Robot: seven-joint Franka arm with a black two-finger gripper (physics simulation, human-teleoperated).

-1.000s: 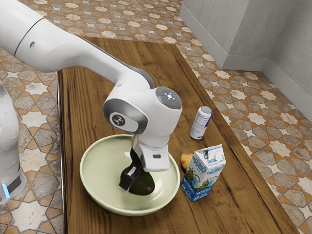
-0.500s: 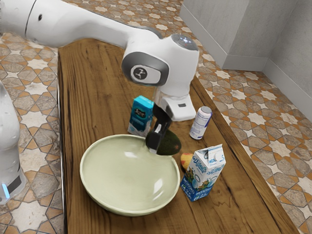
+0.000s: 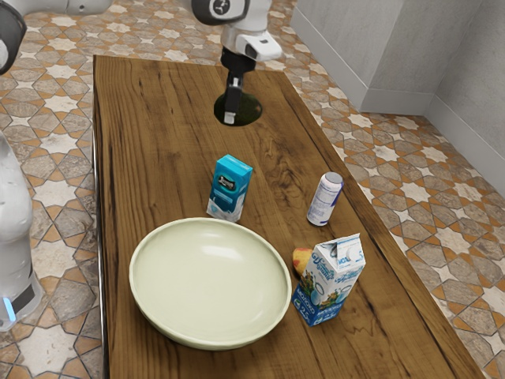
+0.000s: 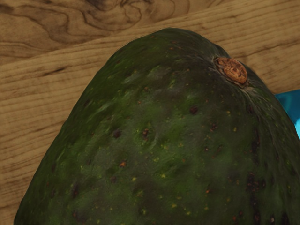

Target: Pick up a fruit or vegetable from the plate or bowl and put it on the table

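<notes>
The dark green, oval avocado (image 3: pixel 250 109) is held in the air above the brown wooden table (image 3: pixel 158 142), clamped by the black two-finger gripper (image 3: pixel 230 117). The picking from the round, pale green bowl (image 3: pixel 205 280) is done; lowering and release are left.

Homelike room, star-patterned orange-and-white tile floor (image 3: pixel 394 170), plain grey wall (image 3: pixel 410 55), long brown wooden table (image 3: pixel 150 150), round pale-green bowl (image 3: pixel 207 280)

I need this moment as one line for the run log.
hand: shut on avocado | position: over table, away from bowl | placing on table: not yet done
</notes>
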